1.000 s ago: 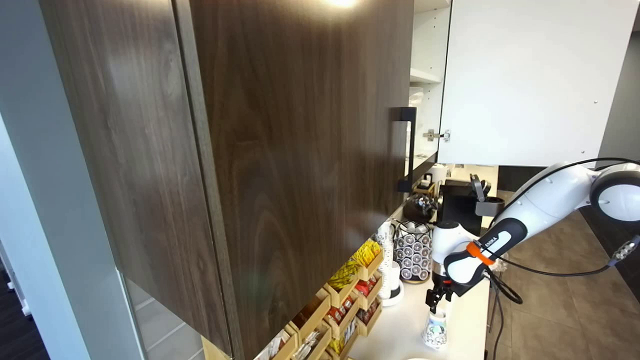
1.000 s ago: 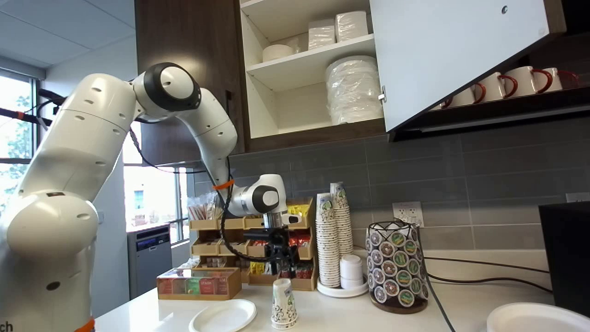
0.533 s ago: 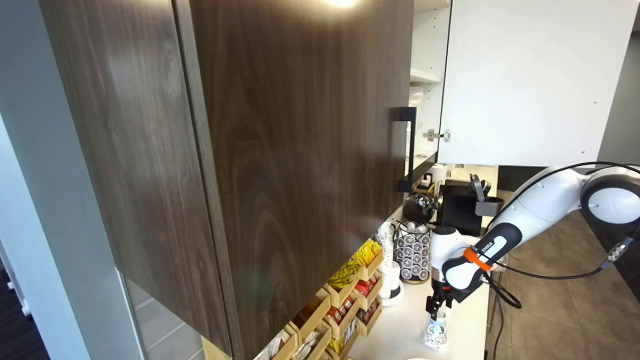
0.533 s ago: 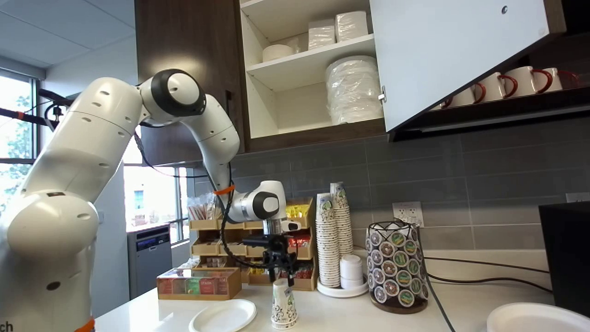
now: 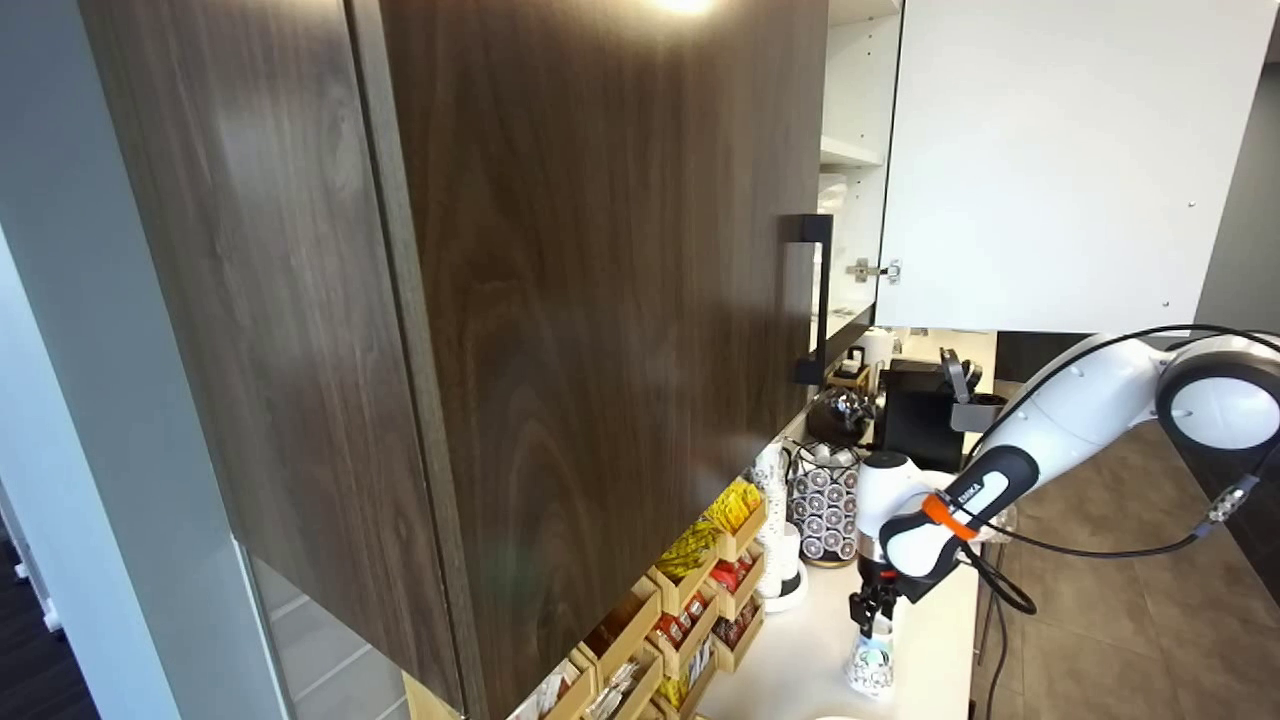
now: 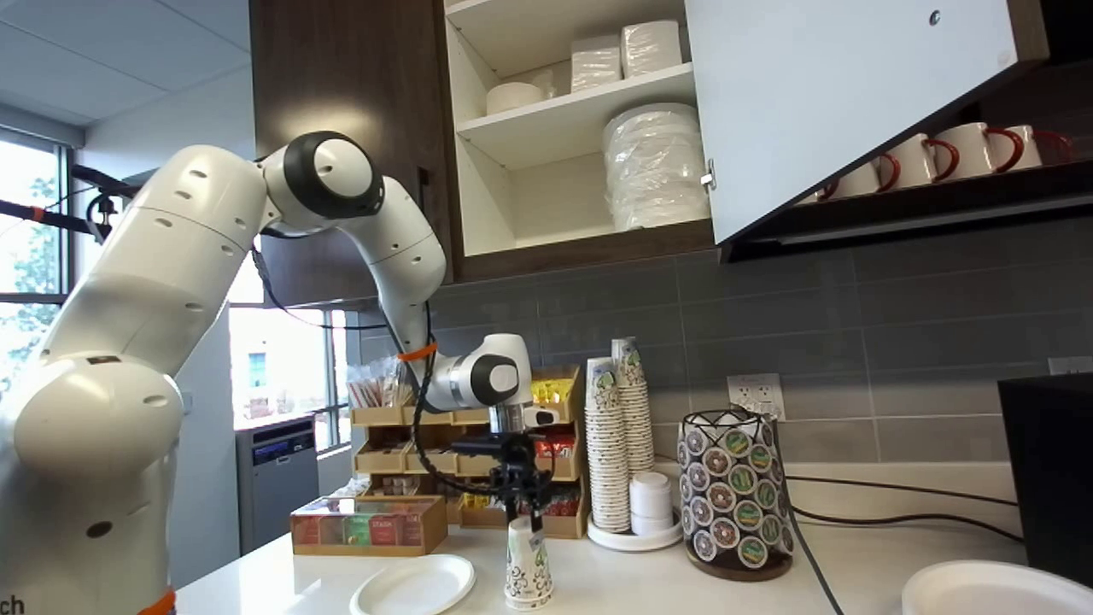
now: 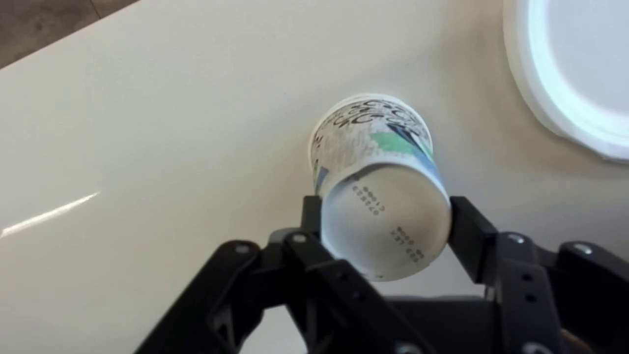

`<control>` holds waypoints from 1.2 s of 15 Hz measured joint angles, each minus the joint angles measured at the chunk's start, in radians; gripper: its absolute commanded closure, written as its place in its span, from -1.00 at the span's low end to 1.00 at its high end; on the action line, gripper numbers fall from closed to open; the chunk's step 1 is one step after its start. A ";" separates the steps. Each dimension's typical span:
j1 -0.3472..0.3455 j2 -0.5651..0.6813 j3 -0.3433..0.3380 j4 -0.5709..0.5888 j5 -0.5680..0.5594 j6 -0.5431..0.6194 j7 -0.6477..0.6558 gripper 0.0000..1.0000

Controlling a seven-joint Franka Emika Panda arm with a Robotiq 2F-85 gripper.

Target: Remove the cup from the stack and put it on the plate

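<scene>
A white paper cup stack with a dark swirl print (image 6: 529, 571) stands upside down on the counter, also in an exterior view (image 5: 870, 668). Rims lie close together at its foot; I cannot tell how many cups it holds. In the wrist view, the top cup's base (image 7: 385, 223) faces me. My gripper (image 7: 386, 216) has a black finger against each side of this cup near its base, with no gap visible. In an exterior view, my gripper (image 6: 523, 518) points down around the cup's upper end. The white round plate (image 6: 414, 588) lies beside the stack; it also shows in the wrist view (image 7: 589, 64).
Tall cup stacks (image 6: 606, 461) on a round white tray (image 6: 636, 540), a pod carousel (image 6: 736, 495), a tea box (image 6: 369, 527) and a snack rack (image 6: 470, 465) stand behind. Another white plate (image 6: 995, 589) is at the right. An open cabinet door (image 6: 854, 94) hangs above.
My gripper has come down from above the cup to around its upper end, and its fingers have closed against the sides. The cup stack has shifted very slightly.
</scene>
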 measured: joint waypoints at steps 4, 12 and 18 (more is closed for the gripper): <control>0.000 0.002 0.000 0.008 0.000 0.000 -0.001 -0.28; 0.002 0.002 0.000 0.019 0.000 0.000 -0.002 -0.38; 0.004 0.002 0.000 0.024 0.000 0.000 -0.002 -0.40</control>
